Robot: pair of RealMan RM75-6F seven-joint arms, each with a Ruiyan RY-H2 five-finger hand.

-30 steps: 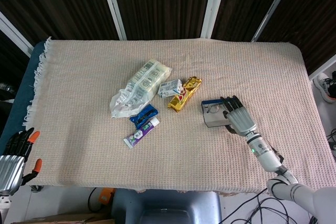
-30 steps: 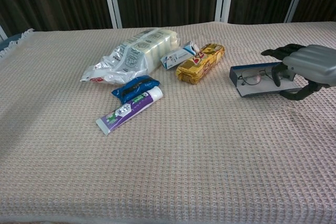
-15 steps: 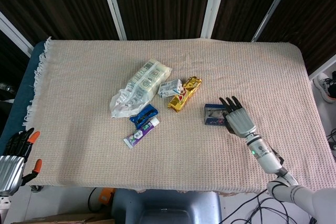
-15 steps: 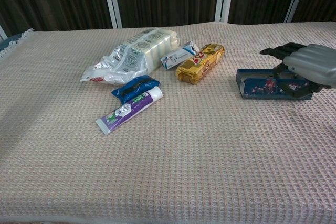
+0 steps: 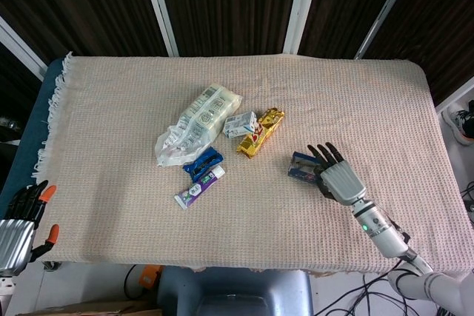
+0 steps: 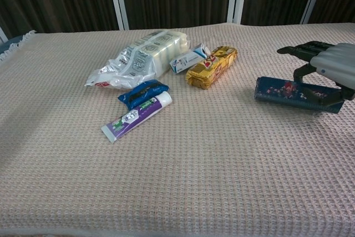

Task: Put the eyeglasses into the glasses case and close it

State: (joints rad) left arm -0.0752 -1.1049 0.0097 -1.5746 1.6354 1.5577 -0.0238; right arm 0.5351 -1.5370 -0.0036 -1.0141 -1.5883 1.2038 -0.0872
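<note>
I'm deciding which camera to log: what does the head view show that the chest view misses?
Only the head view shows the left hand, off the table's front-left corner, plus the right forearm. Only the chest view shows the closed glasses case's patterned long side. Both show the right hand over the case, the snack packets and the toothpaste tube.

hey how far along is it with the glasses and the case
Nearly finished, it seems. The case lies shut on the cloth with no glasses showing, so they are presumably inside, though that cannot be confirmed. The right hand is over the case's right end, fingers spread above the lid; whether it presses down is unclear. The left hand hangs off the table's edge. What's left: lift the right hand away.
</note>
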